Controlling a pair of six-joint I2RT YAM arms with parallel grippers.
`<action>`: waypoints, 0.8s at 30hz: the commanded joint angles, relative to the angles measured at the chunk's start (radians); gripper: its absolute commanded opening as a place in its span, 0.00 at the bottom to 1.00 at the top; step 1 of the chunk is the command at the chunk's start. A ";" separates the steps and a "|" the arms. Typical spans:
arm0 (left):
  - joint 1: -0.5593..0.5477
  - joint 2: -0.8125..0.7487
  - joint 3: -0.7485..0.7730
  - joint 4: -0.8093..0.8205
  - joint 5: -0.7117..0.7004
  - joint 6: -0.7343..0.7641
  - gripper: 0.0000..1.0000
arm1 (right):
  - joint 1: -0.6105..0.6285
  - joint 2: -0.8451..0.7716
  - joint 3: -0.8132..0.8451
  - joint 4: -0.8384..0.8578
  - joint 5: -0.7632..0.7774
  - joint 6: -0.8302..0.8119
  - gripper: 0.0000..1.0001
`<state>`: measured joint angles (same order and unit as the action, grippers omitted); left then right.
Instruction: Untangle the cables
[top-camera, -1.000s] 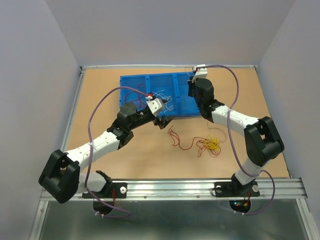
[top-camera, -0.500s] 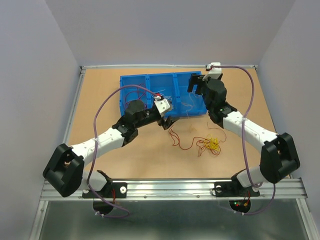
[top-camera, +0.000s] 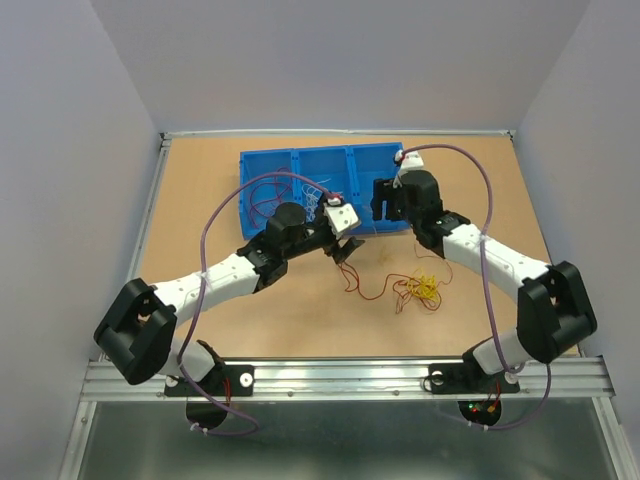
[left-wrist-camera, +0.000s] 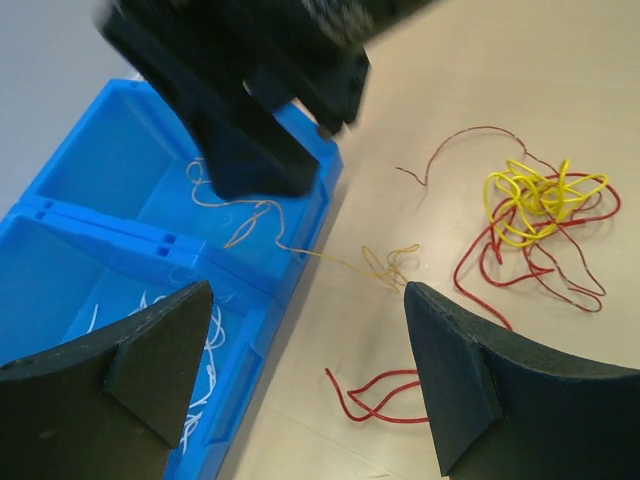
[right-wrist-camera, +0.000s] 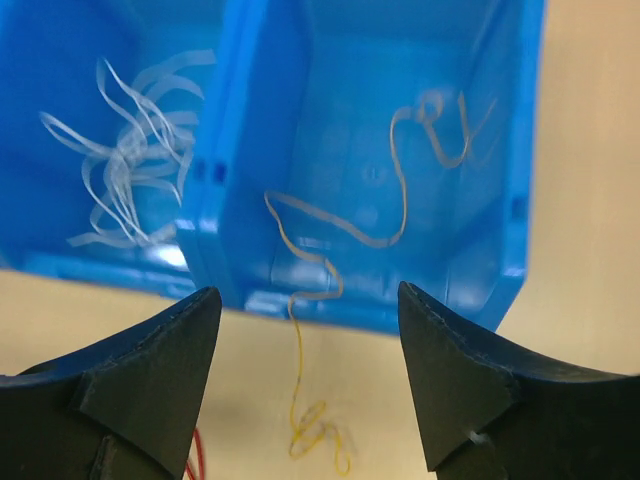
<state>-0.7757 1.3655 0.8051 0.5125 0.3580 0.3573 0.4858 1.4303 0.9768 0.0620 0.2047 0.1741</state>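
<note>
The cables lie loose on the table: a yellow and red tangle (top-camera: 425, 290) (left-wrist-camera: 535, 200) and a separate red wire (top-camera: 355, 280) (left-wrist-camera: 380, 395). A thin yellow wire (right-wrist-camera: 300, 350) (left-wrist-camera: 385, 262) trails from the right compartment of the blue bin (top-camera: 262, 160) over its front wall onto the table. My left gripper (top-camera: 345, 250) (left-wrist-camera: 308, 300) is open above the red wire, holding nothing. My right gripper (top-camera: 385, 200) (right-wrist-camera: 308, 290) is open over the bin's front wall, the draped yellow wire below between its fingers, untouched.
White wires (right-wrist-camera: 125, 170) (left-wrist-camera: 210, 340) lie in the bin's middle compartment and a red wire (top-camera: 262, 195) in its left one. The right gripper's black body (left-wrist-camera: 260, 100) hangs close in front of the left gripper. Purple arm cables (top-camera: 215, 215) loop above the table.
The left arm has reached further right, toward the red wire. The right arm shifted toward the front, over the bin's front right corner.
</note>
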 joint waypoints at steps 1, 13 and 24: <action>0.004 -0.062 -0.001 0.096 -0.089 -0.003 0.89 | 0.002 0.056 0.086 -0.174 -0.041 0.037 0.78; 0.047 -0.057 -0.018 0.149 -0.133 -0.057 0.89 | 0.051 0.179 0.134 -0.318 -0.067 0.030 0.79; 0.049 -0.066 -0.021 0.147 -0.116 -0.060 0.89 | 0.066 0.301 0.161 -0.458 0.007 0.062 0.54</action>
<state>-0.7265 1.3361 0.7914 0.6014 0.2302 0.3073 0.5446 1.7294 1.0729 -0.3470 0.1852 0.2260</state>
